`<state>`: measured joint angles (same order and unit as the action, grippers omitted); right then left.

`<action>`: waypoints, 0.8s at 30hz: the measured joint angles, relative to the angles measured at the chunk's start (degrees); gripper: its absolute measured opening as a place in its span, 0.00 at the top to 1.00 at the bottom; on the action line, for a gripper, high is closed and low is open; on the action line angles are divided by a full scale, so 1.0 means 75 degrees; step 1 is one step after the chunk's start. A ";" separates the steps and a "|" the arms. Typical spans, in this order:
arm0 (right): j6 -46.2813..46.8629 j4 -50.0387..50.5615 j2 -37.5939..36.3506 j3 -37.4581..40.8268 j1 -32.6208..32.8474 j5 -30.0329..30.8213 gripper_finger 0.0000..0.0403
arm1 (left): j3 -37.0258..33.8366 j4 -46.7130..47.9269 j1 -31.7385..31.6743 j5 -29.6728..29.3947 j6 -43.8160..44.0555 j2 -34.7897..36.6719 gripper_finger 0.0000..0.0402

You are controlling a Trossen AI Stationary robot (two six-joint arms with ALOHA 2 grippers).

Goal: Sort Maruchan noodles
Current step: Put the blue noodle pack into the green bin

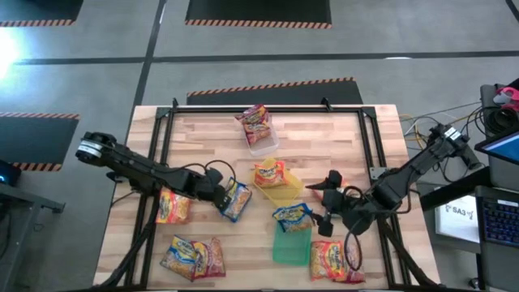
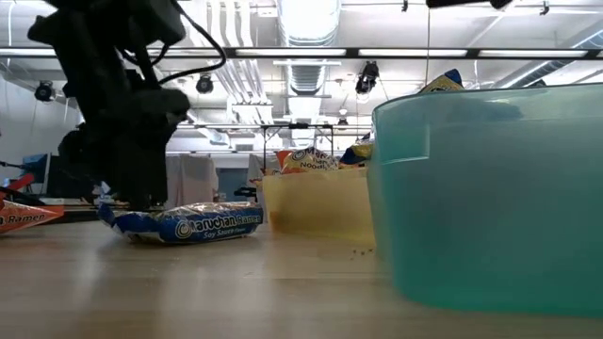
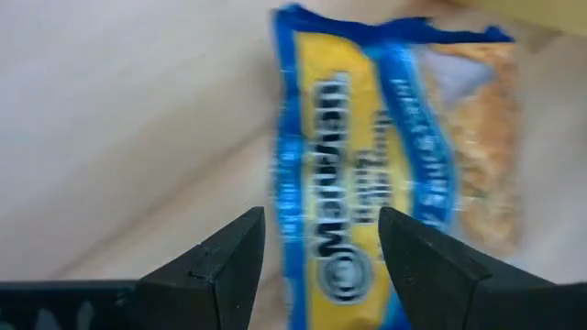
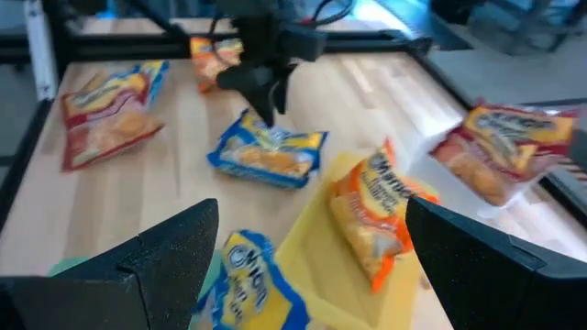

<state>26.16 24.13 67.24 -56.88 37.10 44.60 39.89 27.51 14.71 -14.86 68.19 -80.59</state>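
Note:
A blue and yellow Maruchan packet (image 1: 237, 201) (image 2: 184, 224) lies flat on the wooden table. My left gripper (image 1: 223, 197) (image 3: 321, 243) is open and points steeply down over the packet's left end, one finger toward each long edge. My right gripper (image 1: 323, 203) (image 4: 312, 220) hangs open and holds nothing, above the table to the right of the yellow tray (image 1: 285, 193) and green tray (image 1: 290, 247). An orange packet (image 1: 270, 173) lies in the yellow tray, a blue one (image 1: 292, 216) on the green tray, and a red one (image 1: 255, 122) on the clear tray (image 1: 263, 146). My left gripper stands with its open fingers (image 3: 240, 252) just over the blue packet's end (image 3: 335, 266). Whether the fingertips touch the wrapper I cannot tell. The packet lies flat on the table.
Loose packets lie on the table: an orange one (image 1: 173, 207) beside my left arm, two (image 1: 193, 258) near the front left edge, and a red one (image 1: 335, 261) at the front right. A black frame (image 1: 162, 130) borders the table. Bare wood (image 1: 324, 138) lies at the back right.

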 joint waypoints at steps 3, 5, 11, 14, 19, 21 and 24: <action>-0.0494 -0.0026 0.0026 0.0000 0.0000 -0.0788 0.15 | -0.0160 -0.0254 0.0007 0.0184 0.0104 0.0004 0.51; -0.0917 -0.0089 0.0163 -0.0006 0.0004 -0.1155 0.15 | -0.0289 -0.0245 0.0024 0.0260 0.0386 0.0007 0.51; -0.1241 -0.0073 0.0635 0.0000 -0.0023 -0.1115 0.15 | -0.0787 -0.0865 0.0101 0.0275 0.0876 0.0007 0.51; -0.0279 0.0135 0.0721 -0.0097 -0.0249 -0.1122 0.15 | -0.1092 -0.1775 0.0119 0.0394 0.0977 0.0008 0.51; 0.0483 0.1001 0.0691 -0.0824 -0.0853 -0.2256 0.15 | -0.1406 -0.2575 0.0147 0.0412 0.1180 0.0035 0.51; 0.0489 0.1131 0.0753 -0.1047 -0.1087 -0.2677 0.15 | -0.1555 -0.2952 0.0147 0.0409 0.1261 0.0042 0.51; 0.0436 0.1353 0.0880 -0.1268 -0.1418 -0.2895 0.15 | -0.1860 -0.3984 0.0158 0.0478 0.1422 0.0027 0.51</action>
<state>29.42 34.28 73.84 -66.39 26.46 22.88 25.94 -2.37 15.89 -11.27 78.86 -80.38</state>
